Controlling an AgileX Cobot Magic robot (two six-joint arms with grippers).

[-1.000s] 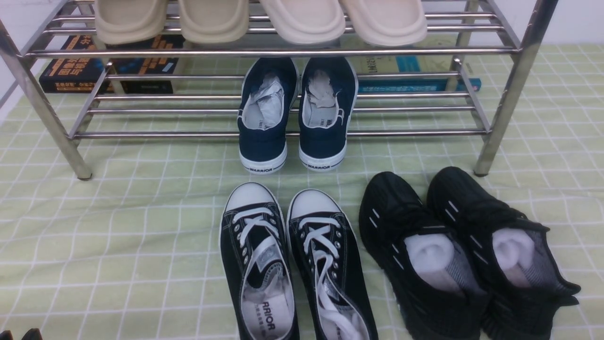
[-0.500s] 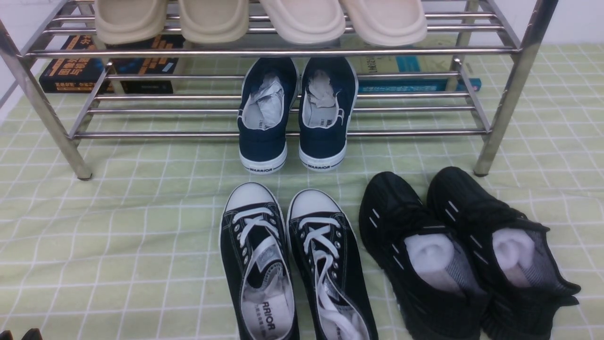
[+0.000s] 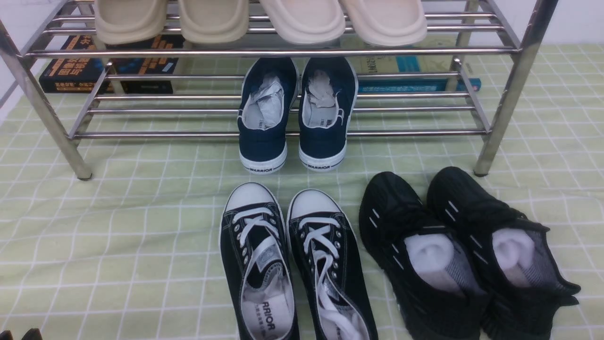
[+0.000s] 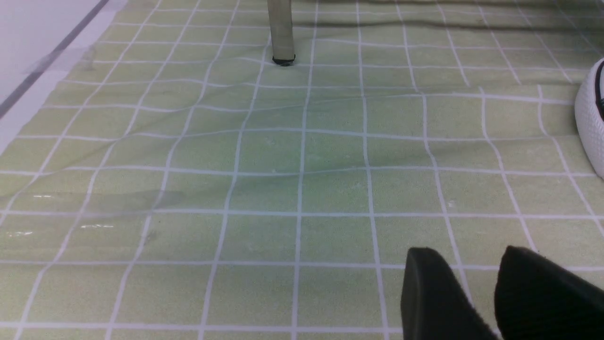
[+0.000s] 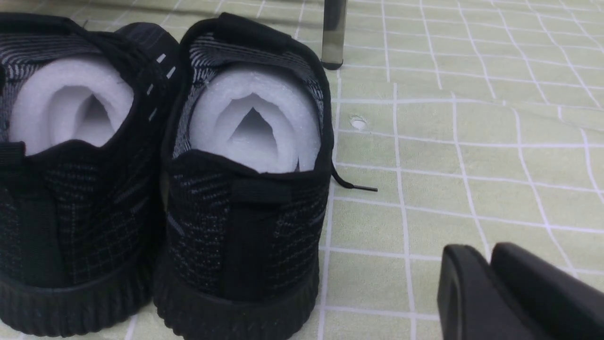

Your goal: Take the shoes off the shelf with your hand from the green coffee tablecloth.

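Note:
The pair of all-black knit sneakers (image 3: 448, 245) with white stuffing stands on the pale green grid tablecloth (image 3: 141, 226) at the front right, in front of the chrome shelf (image 3: 283, 51). In the right wrist view their heels (image 5: 245, 212) are close up, with my right gripper (image 5: 481, 249) beside them, apart, low over the cloth, slightly open and empty. My left gripper (image 4: 465, 252) hovers over bare cloth at the front left, its fingers slightly apart and empty. Only its dark tips (image 3: 21, 334) show in the front view.
Navy WARRIOR sneakers (image 3: 292, 118) sit on the shelf's lower tier, beige slippers (image 3: 259, 19) on top. Black canvas sneakers with white toe caps (image 3: 292, 264) lie on the cloth mid-front. Books (image 3: 108, 66) lie behind the shelf. Shelf legs (image 4: 281, 33) (image 5: 333, 33) stand ahead of each gripper.

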